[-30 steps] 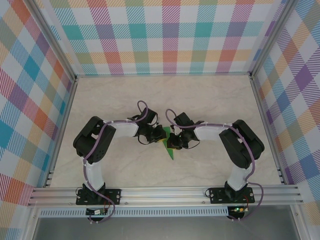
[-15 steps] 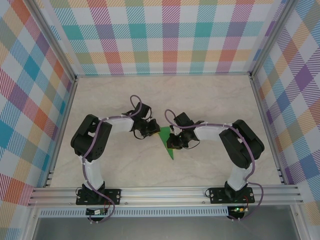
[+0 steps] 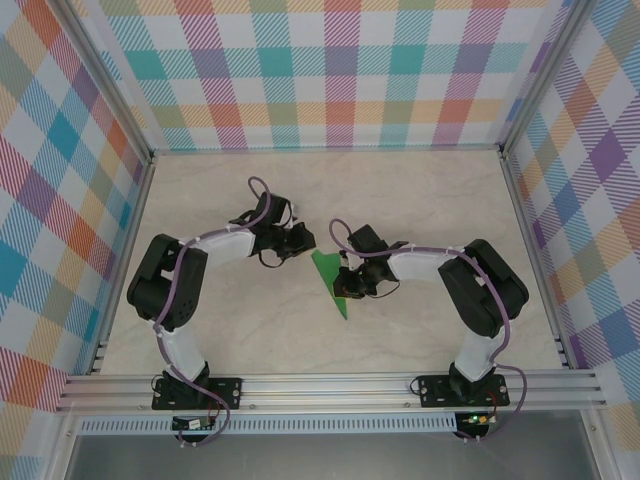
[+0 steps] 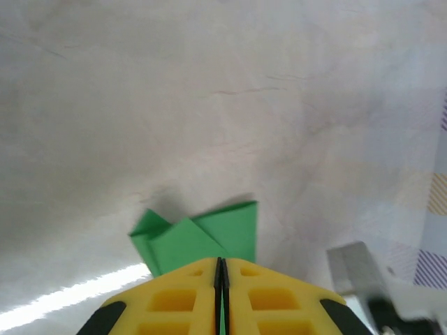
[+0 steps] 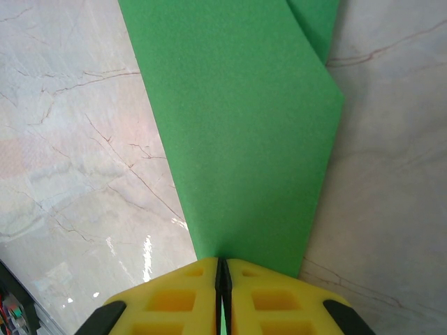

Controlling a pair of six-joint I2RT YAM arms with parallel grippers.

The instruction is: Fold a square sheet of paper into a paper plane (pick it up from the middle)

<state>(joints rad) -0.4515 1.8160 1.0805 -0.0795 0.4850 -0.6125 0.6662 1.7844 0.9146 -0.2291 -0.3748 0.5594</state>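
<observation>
Well, the green paper (image 3: 325, 272) is no square any more: it lies on the table (image 3: 420, 200) as a narrow wedge, broad at the far end and running to a sharp point towards the arms' bases, roughly midway between the two arms. Only the green side shows from where I look. At the broad end, seen from the left wrist, one folded layer laps over another, and the right wrist view shows a long flat panel with a second layer peeking out beside it. The right jaws are pressed together with their yellow fingertips (image 5: 188, 293) over the narrowing part of the paper, short of its point. Whether they nip a layer or merely bear down on it I cannot tell, since the sheet looks flat on the table there. The right arm (image 3: 430, 262) reaches in from the side to get there. The left jaws are likewise pressed together, with nothing visibly caught in them. They hang just beside the broad far corner of the paper, and the left arm (image 3: 215, 245) is bent round towards it. By my reckoning the main lengthwise folds are in and the dart shape is there, so the job looks well advanced. What seems left is firming the creases, perhaps raising the wings, and then letting go.
</observation>
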